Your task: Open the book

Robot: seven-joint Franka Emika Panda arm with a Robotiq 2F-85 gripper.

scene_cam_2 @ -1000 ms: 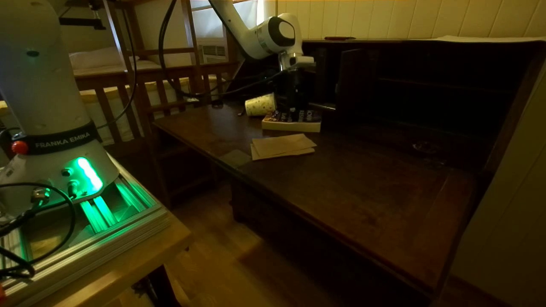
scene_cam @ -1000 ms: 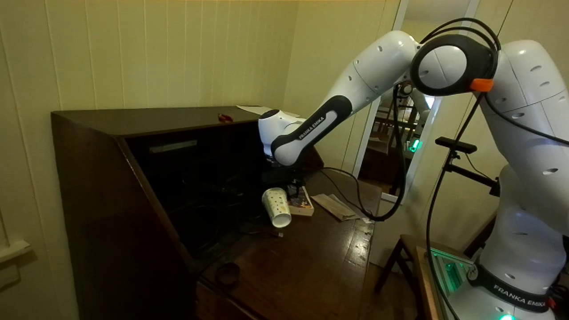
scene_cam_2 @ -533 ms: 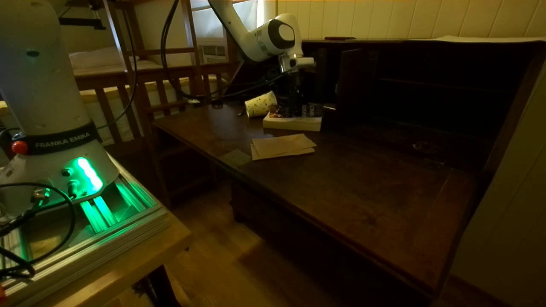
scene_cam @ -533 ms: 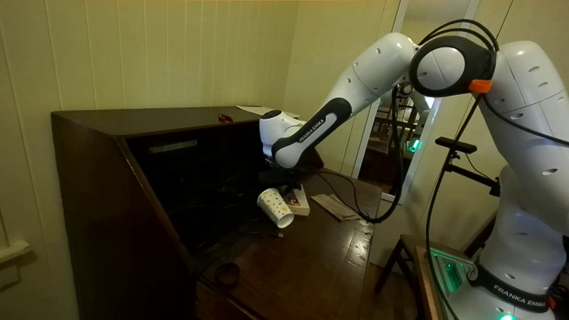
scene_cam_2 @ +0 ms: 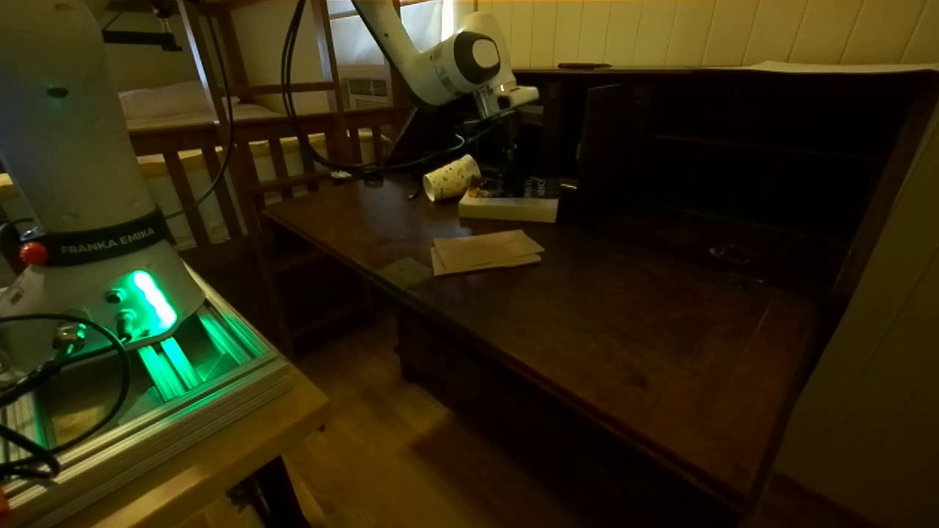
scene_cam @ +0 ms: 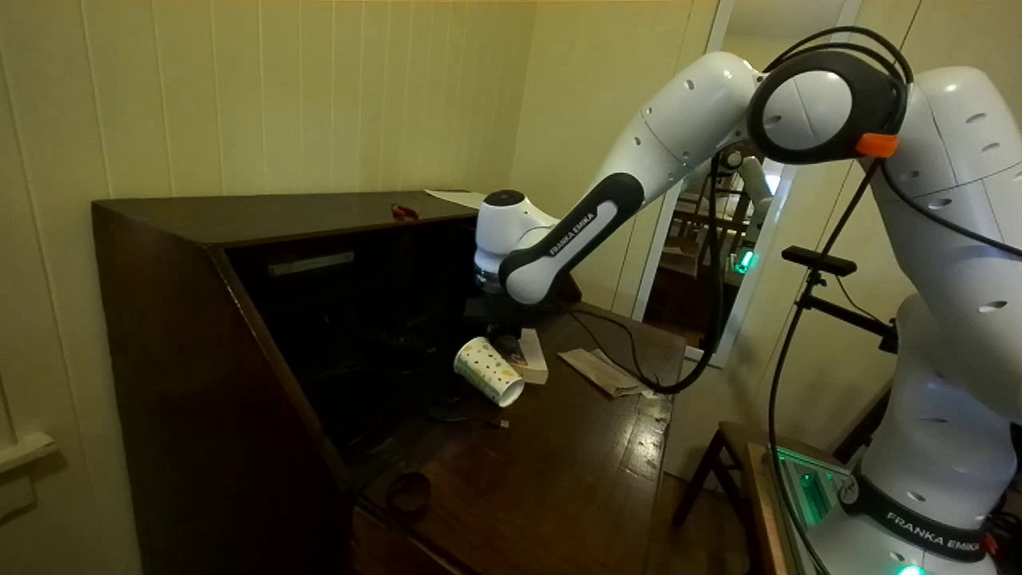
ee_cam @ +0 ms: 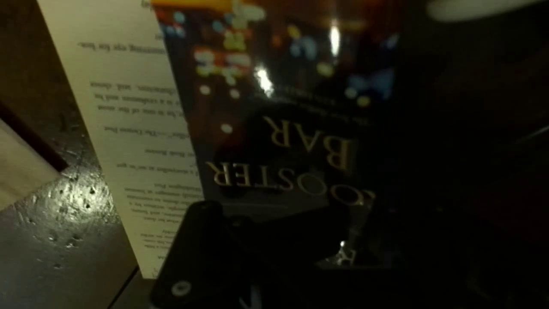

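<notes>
The book [ee_cam: 279,128] is a thick paperback with a dark, glossy cover that carries gold lettering and coloured lights. It lies on the desk; its pale page edges [scene_cam_2: 508,210] face an exterior view. In the wrist view the cover is buckled and drawn back, baring a printed page [ee_cam: 133,128] along one side. My gripper [ee_cam: 347,229] is over the book, shut on the folded cover; one black finger [ee_cam: 206,249] shows and the other is lost in darkness. In both exterior views the gripper [scene_cam_2: 510,169] is dark against the desk.
A patterned paper cup [scene_cam: 489,371] lies tipped beside the book and gripper. Tan papers [scene_cam_2: 486,251] lie nearer the desk's front edge. The desk's dark hutch [scene_cam_2: 733,176] rises behind. A cable [scene_cam: 623,319] hangs from the arm near the desktop.
My gripper has closed and the book's cover has folded back, so the pale page now shows. Gripper and book have shifted slightly. The cup beside them has turned a little.
</notes>
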